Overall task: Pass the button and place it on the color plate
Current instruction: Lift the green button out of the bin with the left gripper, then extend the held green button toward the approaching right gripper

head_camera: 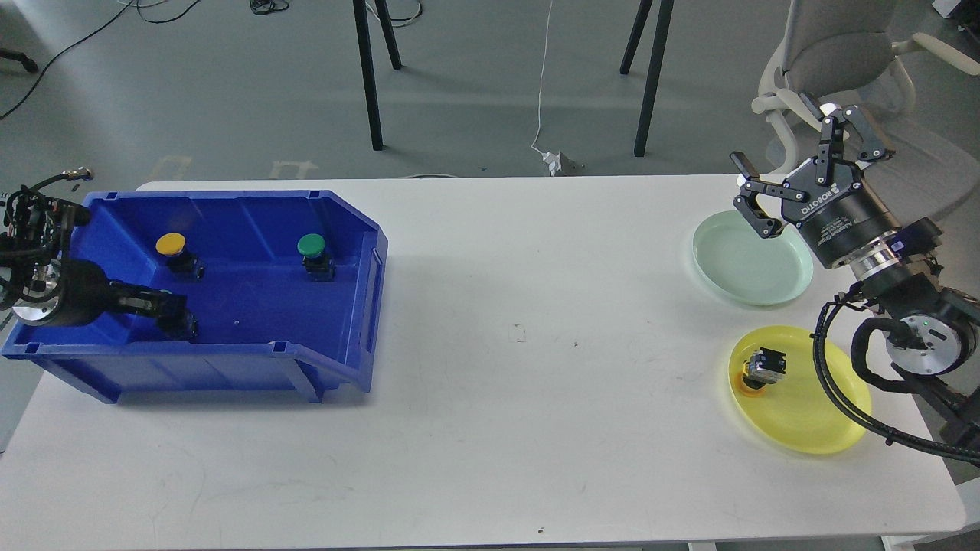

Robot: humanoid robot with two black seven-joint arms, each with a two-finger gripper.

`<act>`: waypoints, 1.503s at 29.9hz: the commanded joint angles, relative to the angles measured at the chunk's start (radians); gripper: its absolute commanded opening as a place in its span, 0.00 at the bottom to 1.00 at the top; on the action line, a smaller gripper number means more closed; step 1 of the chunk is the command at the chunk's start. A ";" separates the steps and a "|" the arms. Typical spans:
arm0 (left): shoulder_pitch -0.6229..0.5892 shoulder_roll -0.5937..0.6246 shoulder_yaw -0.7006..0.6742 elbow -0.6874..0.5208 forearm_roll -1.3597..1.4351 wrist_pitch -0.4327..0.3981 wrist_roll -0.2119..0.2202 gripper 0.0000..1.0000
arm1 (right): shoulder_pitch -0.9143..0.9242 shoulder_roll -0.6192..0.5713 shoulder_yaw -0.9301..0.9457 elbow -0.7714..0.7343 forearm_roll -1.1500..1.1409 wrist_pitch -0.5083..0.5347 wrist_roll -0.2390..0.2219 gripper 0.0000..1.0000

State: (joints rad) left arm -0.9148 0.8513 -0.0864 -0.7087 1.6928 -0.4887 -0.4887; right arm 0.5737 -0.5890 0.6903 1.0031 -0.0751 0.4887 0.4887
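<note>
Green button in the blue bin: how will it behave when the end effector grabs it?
The green button looks rigid, a domed cap on a dark blocky body, so it probably won't deform. The cap overhangs the body, so a push may tip it. The button on the yellow plate stands upside down on its cap.

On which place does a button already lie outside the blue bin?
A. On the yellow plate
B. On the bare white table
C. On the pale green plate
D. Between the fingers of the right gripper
A: a button stands upside down on the yellow plate, while the pale green plate holds nothing and the right gripper is open and empty above it.
</note>
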 commanded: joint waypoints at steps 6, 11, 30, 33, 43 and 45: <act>-0.122 0.000 -0.007 -0.002 -0.089 0.000 0.000 0.32 | 0.000 0.006 0.000 -0.001 0.000 0.000 0.000 0.96; -0.193 0.006 -0.010 -0.034 -0.292 0.000 0.000 0.32 | 0.008 0.023 0.006 -0.009 0.000 0.000 0.000 0.96; -0.177 -0.480 -0.237 -0.247 -0.950 0.000 0.000 0.31 | 0.014 -0.015 0.055 0.047 -0.005 0.000 0.000 0.96; -0.173 -0.540 -0.230 -0.219 -0.949 0.000 0.000 0.32 | 0.005 -0.083 0.046 0.092 -0.035 0.000 0.000 0.95; -0.139 -0.569 -0.237 -0.199 -0.953 0.000 0.000 0.32 | 0.015 -0.039 -0.038 0.184 -0.222 0.000 0.000 0.93; -0.139 -0.569 -0.237 -0.198 -0.955 0.000 0.000 0.32 | 0.021 -0.023 -0.038 0.184 -0.224 0.000 0.000 0.92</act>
State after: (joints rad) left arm -1.0543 0.2824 -0.3238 -0.9080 0.7394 -0.4887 -0.4885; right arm 0.5866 -0.6391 0.6561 1.1858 -0.2881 0.4887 0.4887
